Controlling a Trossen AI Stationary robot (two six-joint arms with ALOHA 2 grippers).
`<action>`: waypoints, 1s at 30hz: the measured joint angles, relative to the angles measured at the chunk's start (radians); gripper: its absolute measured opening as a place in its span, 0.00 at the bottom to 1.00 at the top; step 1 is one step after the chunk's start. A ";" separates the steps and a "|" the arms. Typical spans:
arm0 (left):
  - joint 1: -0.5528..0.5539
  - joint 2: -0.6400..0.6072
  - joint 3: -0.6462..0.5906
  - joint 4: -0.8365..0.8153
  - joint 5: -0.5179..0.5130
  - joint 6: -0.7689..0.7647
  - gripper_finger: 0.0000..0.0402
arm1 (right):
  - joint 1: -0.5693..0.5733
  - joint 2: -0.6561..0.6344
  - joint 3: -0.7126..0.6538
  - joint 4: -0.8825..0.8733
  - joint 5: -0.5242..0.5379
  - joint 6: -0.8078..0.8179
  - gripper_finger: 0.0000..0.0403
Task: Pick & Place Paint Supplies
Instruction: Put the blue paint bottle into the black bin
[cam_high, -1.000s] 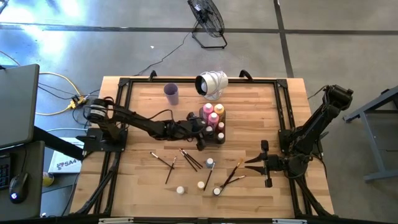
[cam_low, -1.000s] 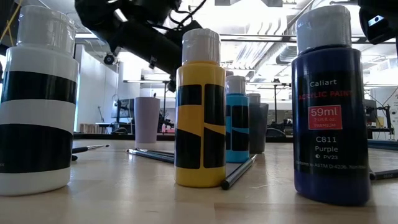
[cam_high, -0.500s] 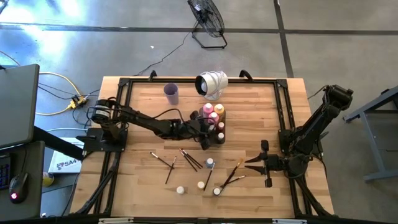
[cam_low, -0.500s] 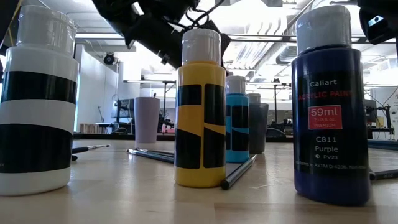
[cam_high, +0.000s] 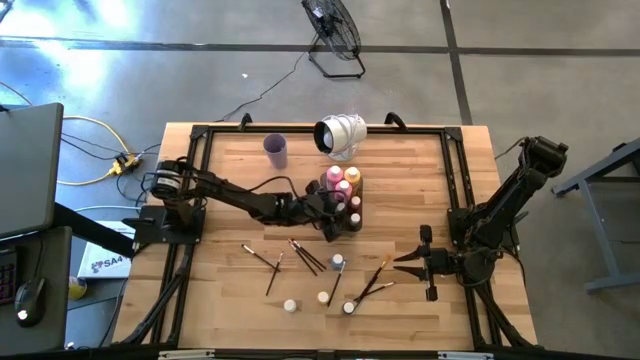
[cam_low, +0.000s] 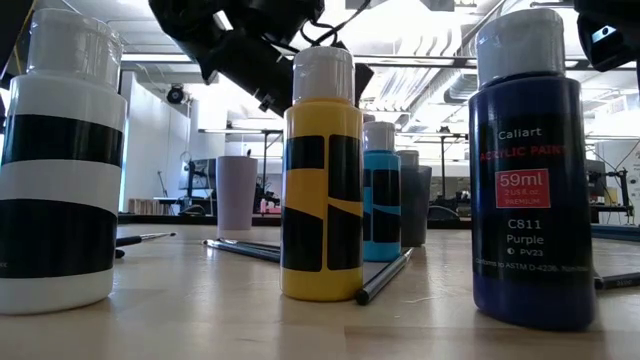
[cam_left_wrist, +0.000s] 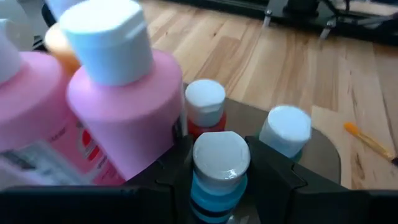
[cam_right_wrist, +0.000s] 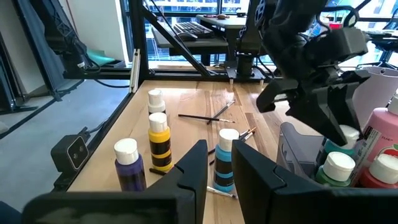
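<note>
A clear grey tray (cam_high: 347, 224) near the table's middle holds pink (cam_left_wrist: 124, 118) and orange bottles (cam_high: 351, 176), plus small white-capped ones, red (cam_left_wrist: 205, 106) and green (cam_left_wrist: 284, 132). My left gripper (cam_high: 338, 214) reaches in over the tray from the left and is part open around a small blue bottle (cam_left_wrist: 221, 168). Several small bottles, one of them blue (cam_high: 338, 262), and dark paintbrushes (cam_high: 305, 256) lie loose on the near half of the table. My right gripper (cam_high: 404, 262) waits at the near right, level, slightly open and touching nothing. My left gripper has the small blue bottle between its two fingers (cam_left_wrist: 273, 183), not clamped, just below the white cap (cam_left_wrist: 221, 155). The fingers come slanting down from the table's left. The bottle stands upright among the tray's bottles; the fingers hide its base.
A lilac cup (cam_high: 276, 150) and a white cylinder-shaped object (cam_high: 340, 134) stand at the far side. Close to the low camera stand a black-and-white bottle (cam_low: 60, 160), a yellow one (cam_low: 322, 170) and a purple one (cam_low: 528, 170). Black frame rails (cam_high: 200, 190) border the table.
My left arm has tipped a little over the tray; in the low view it now sits farther right in the picture. Its gripper stays part open around the blue bottle.
</note>
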 joint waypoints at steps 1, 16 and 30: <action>0.000 0.004 0.001 0.000 0.000 -0.002 0.31 | 0.000 0.000 0.000 0.000 0.000 0.000 0.16; 0.002 0.006 -0.001 -0.005 0.077 -0.002 0.35 | 0.000 0.000 0.000 0.000 -0.006 0.000 0.16; 0.002 0.006 -0.001 -0.004 0.078 0.006 0.35 | 0.000 0.000 0.000 0.000 -0.013 0.000 0.16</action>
